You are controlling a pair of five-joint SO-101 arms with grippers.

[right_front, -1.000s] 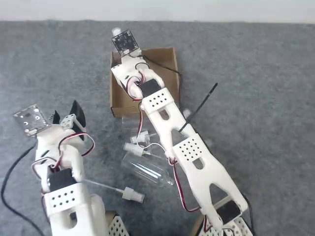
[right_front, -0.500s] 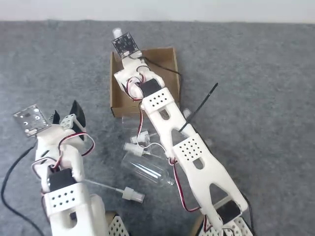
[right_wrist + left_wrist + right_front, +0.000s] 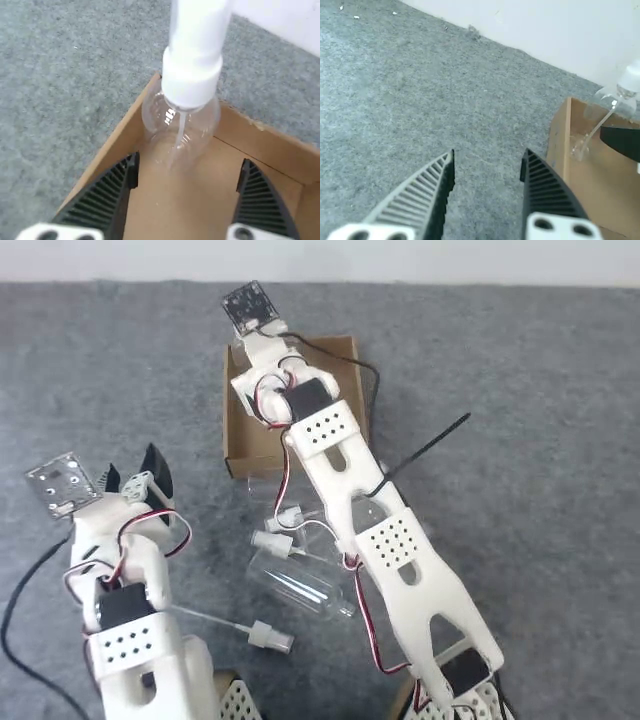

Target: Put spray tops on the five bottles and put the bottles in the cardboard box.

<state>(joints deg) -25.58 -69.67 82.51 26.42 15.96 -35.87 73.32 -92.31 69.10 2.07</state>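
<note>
Fully outstretched, right tool [image 3: 189, 165] hangs spread over the cardboard box [image 3: 236, 445].

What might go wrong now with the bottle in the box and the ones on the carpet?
The clear plastic bottle with the white spray top stands in a corner of the brown cardboard box, with the open right gripper close by; backing out might tip it over.
The right arm stretches over a loose clear bottle and white spray tops lying on the grey carpet; its dangling cables might snag them.
</note>
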